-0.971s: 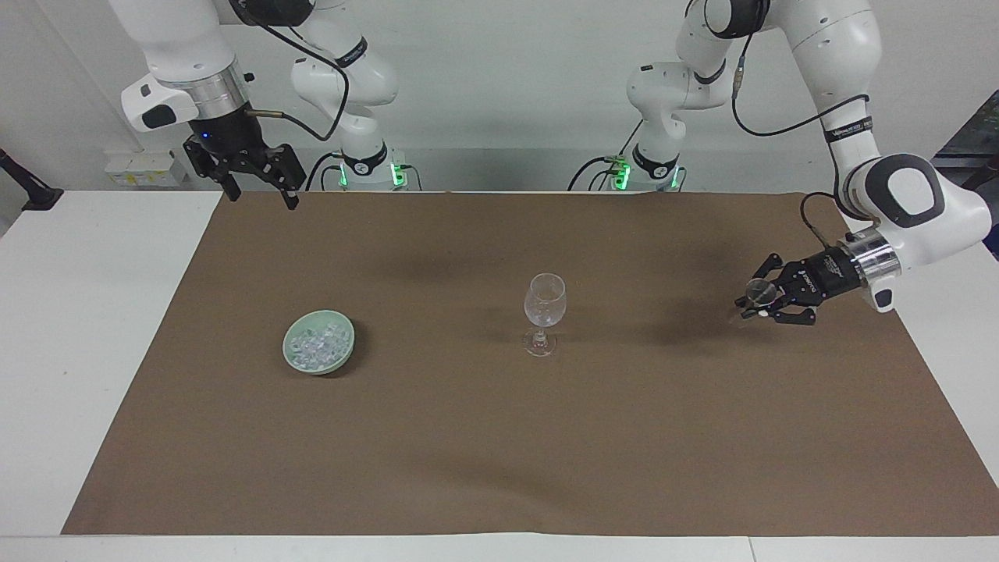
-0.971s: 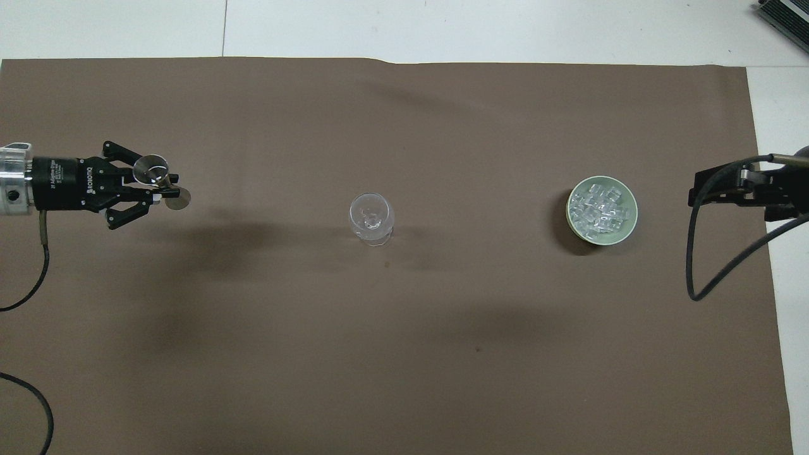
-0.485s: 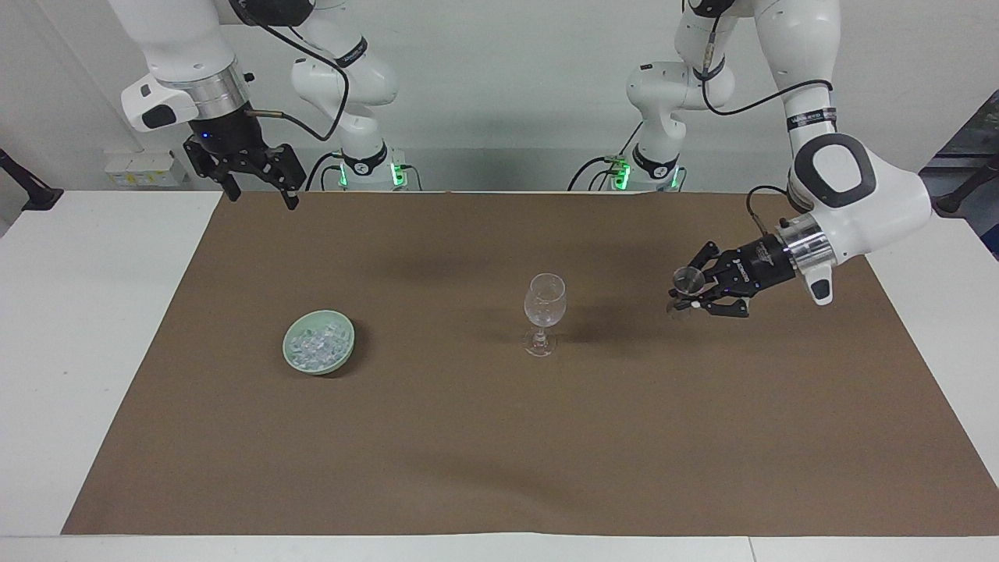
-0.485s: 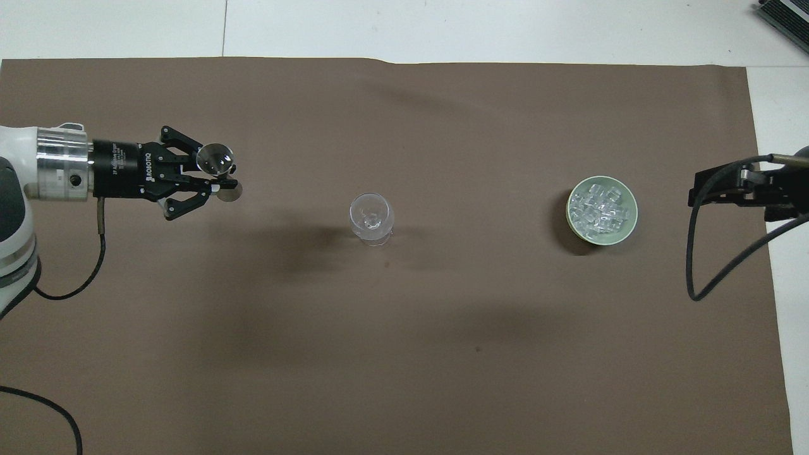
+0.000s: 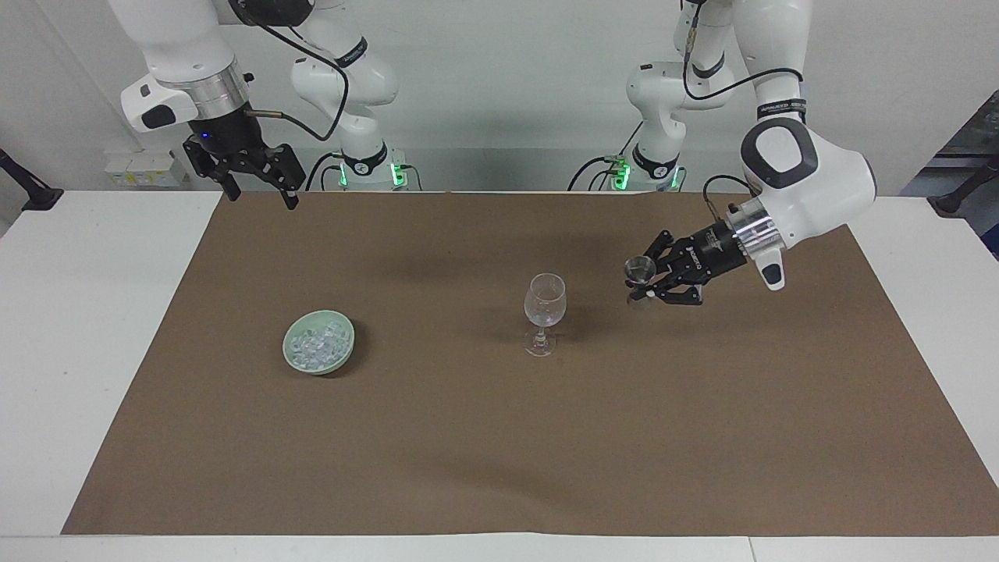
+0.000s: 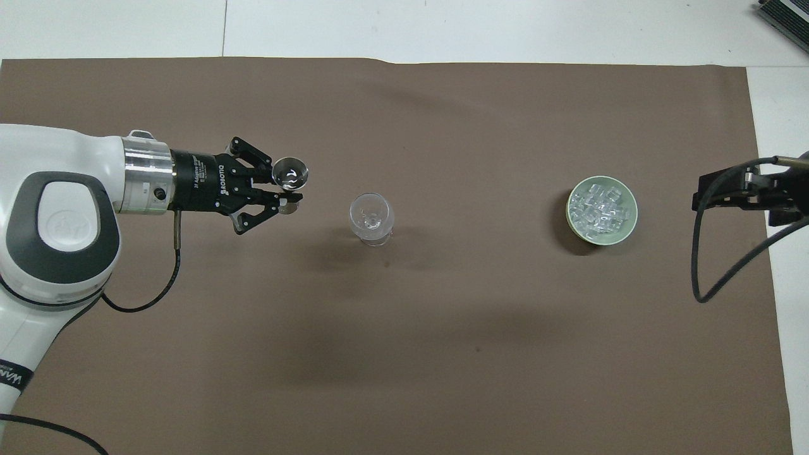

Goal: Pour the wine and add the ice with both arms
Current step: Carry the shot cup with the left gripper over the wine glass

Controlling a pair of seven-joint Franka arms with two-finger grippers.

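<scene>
A clear wine glass (image 5: 544,311) stands upright mid-mat; it also shows in the overhead view (image 6: 371,218). My left gripper (image 5: 645,286) (image 6: 284,192) is shut on a small metal measuring cup (image 5: 640,269) (image 6: 291,173), held upright in the air over the mat beside the glass, toward the left arm's end. A glint shows in the cup; I cannot make out the wine. The ice (image 5: 316,343) (image 6: 599,208) lies heaped in a pale green bowl (image 5: 346,353) (image 6: 629,227) toward the right arm's end. My right gripper (image 5: 256,181) (image 6: 736,189) waits open, raised over the mat's edge.
A brown mat (image 5: 499,453) (image 6: 404,354) covers the white table. The right arm's black cable (image 6: 701,265) loops over the mat's edge beside the bowl. The left arm's cable (image 6: 152,297) hangs under its wrist.
My left gripper has carried the measuring cup from the left arm's end of the mat toward the wine glass, rising a little. The right arm, glass and bowl have not moved.
</scene>
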